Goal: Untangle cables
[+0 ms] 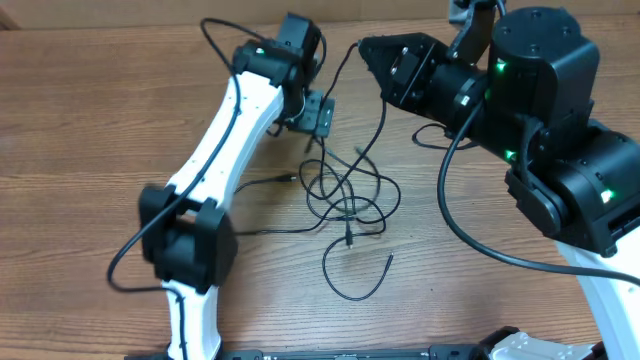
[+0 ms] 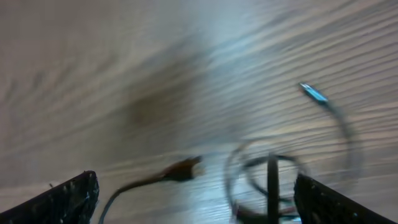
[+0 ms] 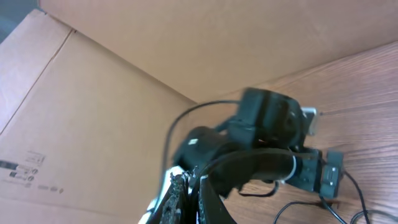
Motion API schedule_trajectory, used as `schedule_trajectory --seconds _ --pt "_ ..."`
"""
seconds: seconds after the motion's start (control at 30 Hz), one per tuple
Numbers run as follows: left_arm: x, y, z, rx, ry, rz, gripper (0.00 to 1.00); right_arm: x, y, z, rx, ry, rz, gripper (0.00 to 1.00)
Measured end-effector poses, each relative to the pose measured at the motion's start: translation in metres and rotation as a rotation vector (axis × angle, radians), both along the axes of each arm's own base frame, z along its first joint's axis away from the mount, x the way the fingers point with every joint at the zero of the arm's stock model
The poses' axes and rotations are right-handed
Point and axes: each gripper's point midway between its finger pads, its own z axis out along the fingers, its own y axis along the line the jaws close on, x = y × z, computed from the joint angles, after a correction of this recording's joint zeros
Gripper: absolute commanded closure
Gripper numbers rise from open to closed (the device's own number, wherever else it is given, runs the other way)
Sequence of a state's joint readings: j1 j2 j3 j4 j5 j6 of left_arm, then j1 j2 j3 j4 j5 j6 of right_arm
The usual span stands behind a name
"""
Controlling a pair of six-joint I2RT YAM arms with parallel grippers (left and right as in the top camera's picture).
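Cables (image 1: 345,200) tangled: loops overlap mid-table, a few plug ends free. Left gripper (image 1: 318,113) spread wide, empty, near tangle. Right gripper (image 3: 191,194) pressed together, raised; whether it pinches a strand, cannot tell. Most work left.

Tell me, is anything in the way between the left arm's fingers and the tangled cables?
Nothing visible. The left arm's fingers are open well above the cables, and only the wooden table shows between and around them.

Cannot trace the cables (image 2: 272,183) through heavy blur in the left wrist view; either side of them, jaws cropped.
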State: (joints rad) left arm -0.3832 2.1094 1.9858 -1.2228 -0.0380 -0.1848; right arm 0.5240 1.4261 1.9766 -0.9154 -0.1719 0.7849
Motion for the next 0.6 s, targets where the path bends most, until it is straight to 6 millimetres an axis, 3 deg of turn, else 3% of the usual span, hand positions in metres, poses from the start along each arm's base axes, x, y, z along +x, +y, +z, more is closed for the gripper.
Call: schedule_trajectory --seconds 0.13,0.3,0.6 --pt "-0.003 0.018 -0.040 0.075 0.107 0.033 0.00 0.012 -0.016 0.002 0.005 -0.010 -0.051 0.96" --pt "-0.008 0.031 -0.073 0.117 0.196 0.065 0.00 0.034 -0.058 0.001 0.001 -0.005 -0.173 0.96" --pt "-0.009 0.028 -0.083 0.099 0.221 0.072 0.00 0.057 -0.125 -0.004 -0.017 0.010 -0.362 0.96"
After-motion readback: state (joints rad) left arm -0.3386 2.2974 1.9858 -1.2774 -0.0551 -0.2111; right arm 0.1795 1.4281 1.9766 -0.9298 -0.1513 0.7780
